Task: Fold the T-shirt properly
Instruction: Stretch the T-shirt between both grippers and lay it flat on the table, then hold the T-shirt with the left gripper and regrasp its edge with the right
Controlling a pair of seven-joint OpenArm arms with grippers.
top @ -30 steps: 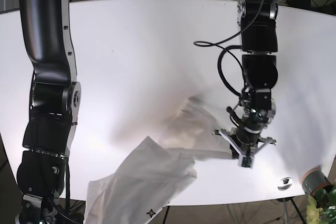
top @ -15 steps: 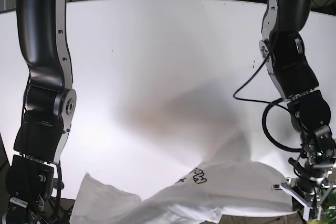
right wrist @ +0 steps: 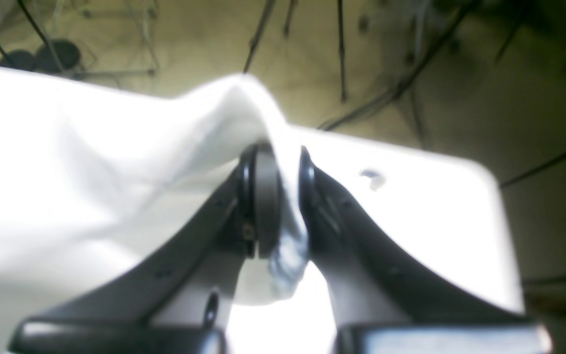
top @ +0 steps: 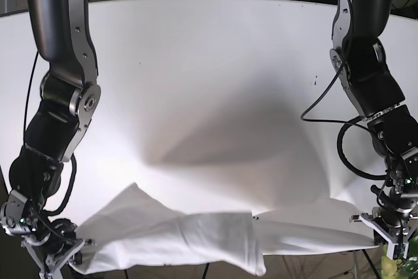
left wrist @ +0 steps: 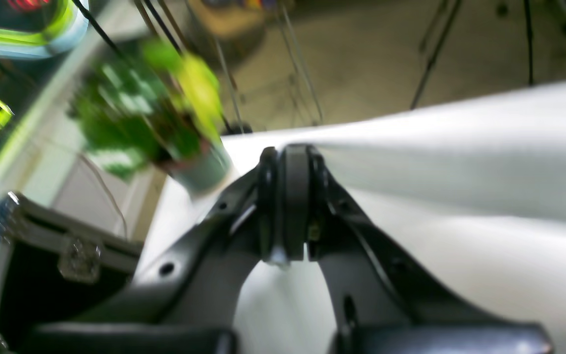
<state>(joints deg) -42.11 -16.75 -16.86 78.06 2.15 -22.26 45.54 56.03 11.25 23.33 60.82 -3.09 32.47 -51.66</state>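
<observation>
The white T-shirt [top: 196, 236] is held stretched out in the air above the front edge of the white table [top: 209, 63], with a fold near its middle. My left gripper [top: 384, 234] is at the shirt's right end, past the table's front right corner. In the left wrist view it [left wrist: 287, 196] is shut, and the shirt [left wrist: 460, 187] runs off from its tips. My right gripper [top: 73, 253] is at the shirt's left end, at the front left corner. In the right wrist view it [right wrist: 288, 196] is shut on a pinch of the shirt [right wrist: 116, 172].
A potted green plant [left wrist: 165, 113] stands just off the table's front right corner; it also shows in the base view [top: 401, 269]. A black case [left wrist: 42, 246] lies on the floor below. Cables and stand legs [right wrist: 342, 49] cross the floor beyond the front edge.
My left gripper has drawn toward the front edge and to the right, and my right gripper has come down. The shirt, bunched a second ago, is now pulled out long along the front edge.
</observation>
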